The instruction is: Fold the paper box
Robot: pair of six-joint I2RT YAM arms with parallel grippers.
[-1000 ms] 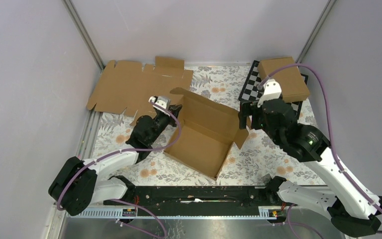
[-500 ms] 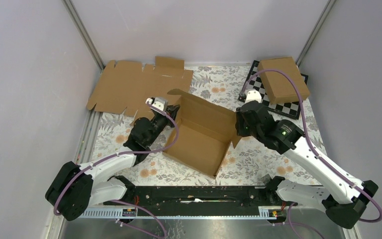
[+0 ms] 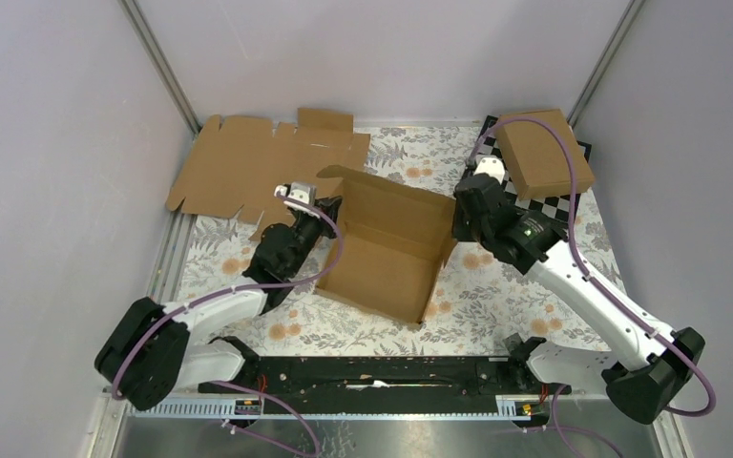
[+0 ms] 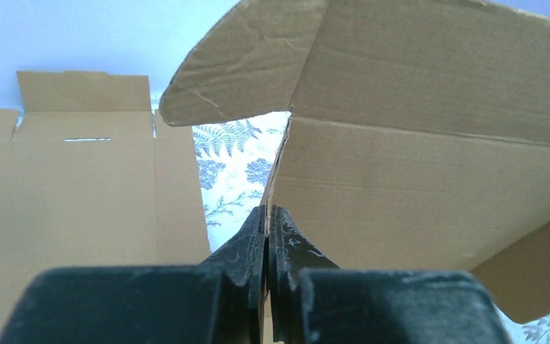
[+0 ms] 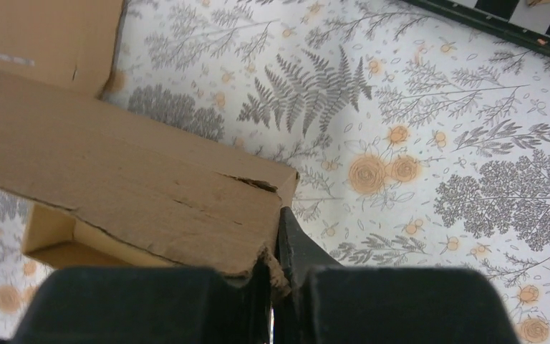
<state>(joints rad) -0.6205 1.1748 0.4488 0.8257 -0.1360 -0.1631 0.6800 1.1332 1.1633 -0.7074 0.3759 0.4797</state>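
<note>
Since a second back, our right gripper (image 5: 276,240) closed on the open brown cardboard mailer box (image 3: 387,262); our left gripper (image 4: 267,218) pinches it too: two grips, one box.

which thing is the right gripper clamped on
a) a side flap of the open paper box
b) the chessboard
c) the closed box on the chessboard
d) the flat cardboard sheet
a: in the right wrist view, the right gripper is shut on a torn flap edge of the paper box, clear of the chessboard.
</note>
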